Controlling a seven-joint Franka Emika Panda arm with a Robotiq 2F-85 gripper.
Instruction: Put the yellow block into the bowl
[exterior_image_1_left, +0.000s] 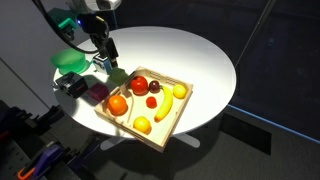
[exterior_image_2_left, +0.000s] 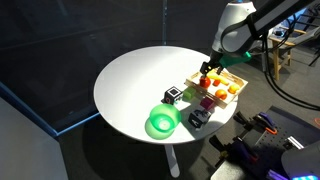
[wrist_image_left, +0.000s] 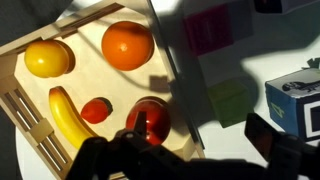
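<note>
End effector (wrist_image_left: 190, 152) spread, empty, poised over the edge of the wooden tray (wrist_image_left: 100, 75). Yellow block (wrist_image_left: 228, 100) sits just ahead of it on the worktop (exterior_image_2_left: 130, 80), beside the tray. Judged: approach step; next calls for descending astride the block and closing. Bowl (exterior_image_2_left: 160, 127) lies farther off. Round white worktop; dark backdrop around.

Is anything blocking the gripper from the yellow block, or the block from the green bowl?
Nothing visible lies between the open gripper and the yellow block. Toward the bowl, a black-and-white cube and a dark cube flank the route; carried high, the block likely clears them.
</note>
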